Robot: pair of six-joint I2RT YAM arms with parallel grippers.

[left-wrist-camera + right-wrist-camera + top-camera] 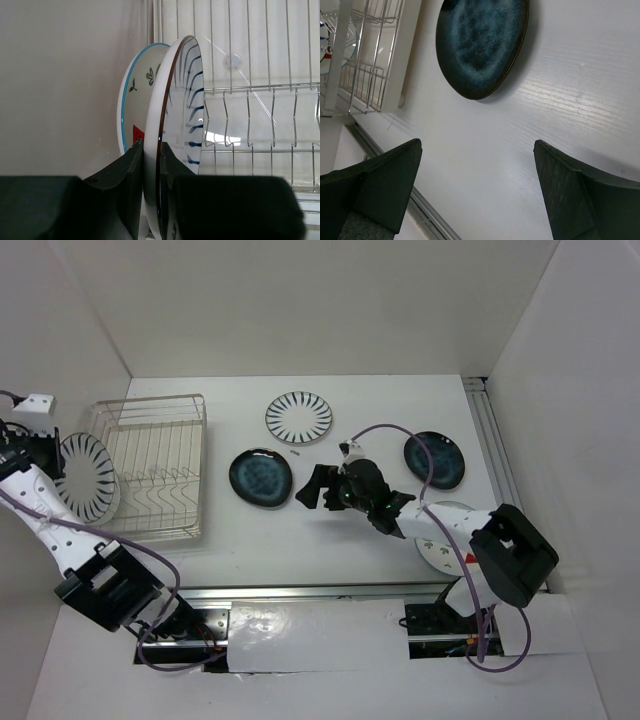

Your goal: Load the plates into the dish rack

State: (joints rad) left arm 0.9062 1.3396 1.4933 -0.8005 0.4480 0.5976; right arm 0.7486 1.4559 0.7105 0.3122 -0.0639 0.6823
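Step in hand: racking a striped plate. Left tool is clamped on its rim, plate upright at the rack's left end, beside a watermelon plate. Next: lower it between the tines w/o knocking that neighbour. Right tool gapes wide, holding nothing, over the bench near a blue plate.
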